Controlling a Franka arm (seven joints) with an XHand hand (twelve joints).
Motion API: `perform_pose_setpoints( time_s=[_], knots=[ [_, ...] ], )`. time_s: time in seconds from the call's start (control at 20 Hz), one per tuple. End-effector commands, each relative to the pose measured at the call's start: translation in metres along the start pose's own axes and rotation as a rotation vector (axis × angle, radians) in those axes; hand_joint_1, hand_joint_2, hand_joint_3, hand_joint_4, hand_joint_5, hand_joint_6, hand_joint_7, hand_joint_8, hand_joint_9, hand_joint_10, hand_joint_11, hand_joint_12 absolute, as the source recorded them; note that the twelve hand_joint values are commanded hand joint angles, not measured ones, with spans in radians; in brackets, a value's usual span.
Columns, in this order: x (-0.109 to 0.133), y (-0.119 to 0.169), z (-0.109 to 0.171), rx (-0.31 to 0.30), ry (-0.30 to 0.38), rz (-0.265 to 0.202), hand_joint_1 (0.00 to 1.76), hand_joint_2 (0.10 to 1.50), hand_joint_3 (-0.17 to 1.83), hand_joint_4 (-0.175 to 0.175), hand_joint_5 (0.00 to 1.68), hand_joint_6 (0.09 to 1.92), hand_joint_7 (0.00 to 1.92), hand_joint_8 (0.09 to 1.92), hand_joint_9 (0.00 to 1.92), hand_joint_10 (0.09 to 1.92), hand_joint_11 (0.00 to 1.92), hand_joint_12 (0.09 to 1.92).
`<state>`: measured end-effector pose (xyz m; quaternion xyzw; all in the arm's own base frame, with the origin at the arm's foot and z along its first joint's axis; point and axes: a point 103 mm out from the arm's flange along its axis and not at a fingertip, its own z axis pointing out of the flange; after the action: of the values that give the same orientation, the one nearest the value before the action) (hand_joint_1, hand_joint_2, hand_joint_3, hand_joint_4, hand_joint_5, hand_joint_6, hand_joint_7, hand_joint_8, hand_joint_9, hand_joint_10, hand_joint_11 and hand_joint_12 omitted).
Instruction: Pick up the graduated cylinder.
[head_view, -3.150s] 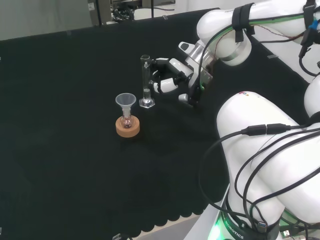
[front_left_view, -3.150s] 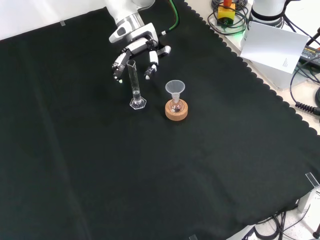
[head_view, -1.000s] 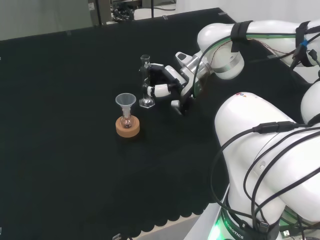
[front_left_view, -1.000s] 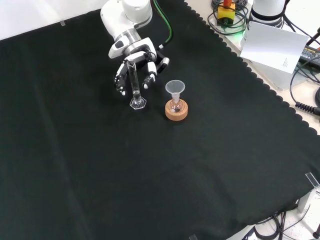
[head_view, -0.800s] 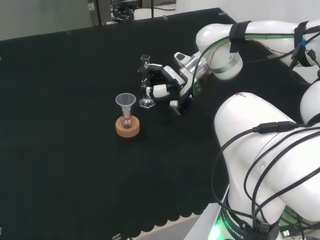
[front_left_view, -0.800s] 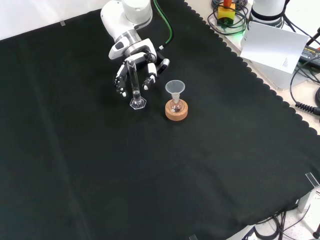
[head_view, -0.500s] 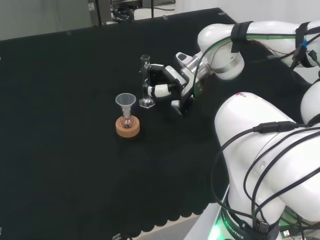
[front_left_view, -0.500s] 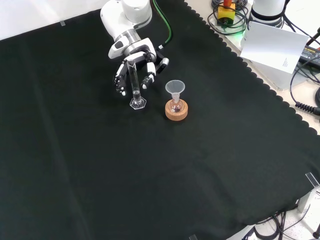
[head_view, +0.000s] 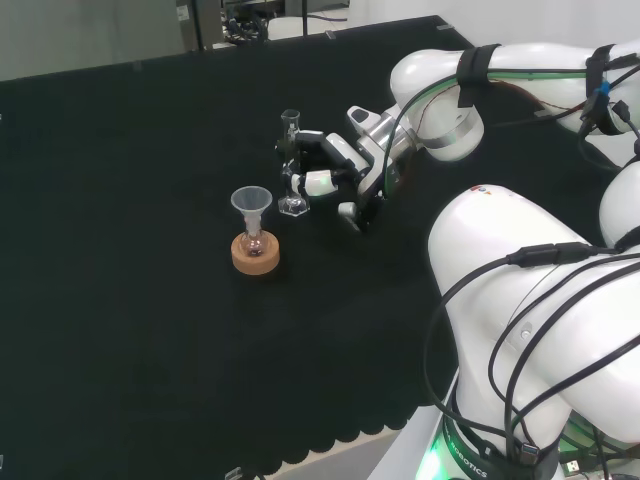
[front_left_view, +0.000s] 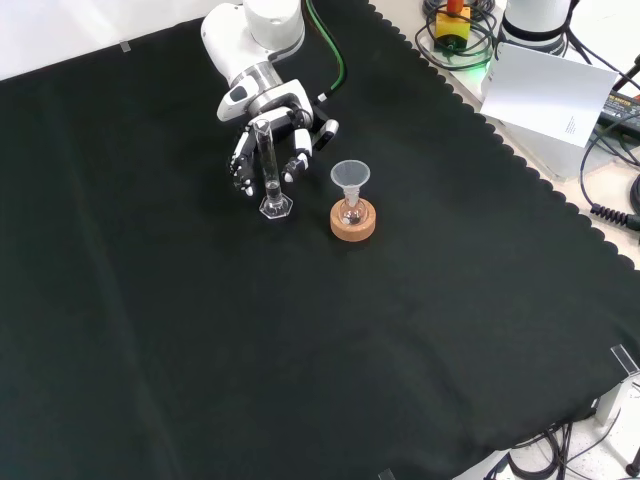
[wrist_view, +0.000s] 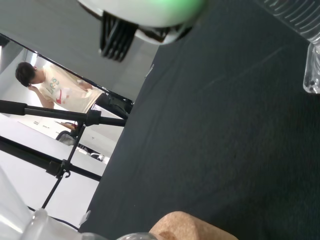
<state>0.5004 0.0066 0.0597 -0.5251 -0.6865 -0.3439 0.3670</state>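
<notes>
Surface: black cloth (front_left_view: 330, 360) is spread across the whole bench, its scalloped edge seen at the right of the front view.

Graduated cylinder: the graduated cylinder (front_left_view: 269, 170) is stood upright on its small clear foot on the cloth, at about 11 o'clock from the bench centre in the front view; no lift off the cloth can be made out.

Hand: the hand (front_left_view: 268, 128) is placed directly behind the cylinder at 12 o'clock in the front view, and at 3 o'clock from it in the head view. Its fingers (head_view: 312, 181) are curved toward the tube on both sides, but contact cannot be confirmed, so whether they are closed on the glass cannot be told.

Flask and funnel: a small flask on a cork ring (front_left_view: 353, 222), topped by a clear funnel (front_left_view: 350, 177), is set just beside the cylinder at 4 o'clock in the front view.

Step judged: closing of the fingers round the tube, ahead of the lift.

Risk: the tall, narrow cylinder could be tipped by a finger arriving on one side first; a toppled tube could strike the nearby funnel.

Hard to make out: the tube's wall where it overlaps the fingers, any contents, and the graduations.
</notes>
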Motion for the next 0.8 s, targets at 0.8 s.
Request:
perform_pose_setpoints(
  time_s=[0.8],
  knots=[
    [0.011,0.003,-0.007,-0.034,-0.111,0.027,1.08,1.17,0.05,-0.08,0.83,1.23,0.84,0.72,1.14,0.29,0.94,1.03]
  ],
)
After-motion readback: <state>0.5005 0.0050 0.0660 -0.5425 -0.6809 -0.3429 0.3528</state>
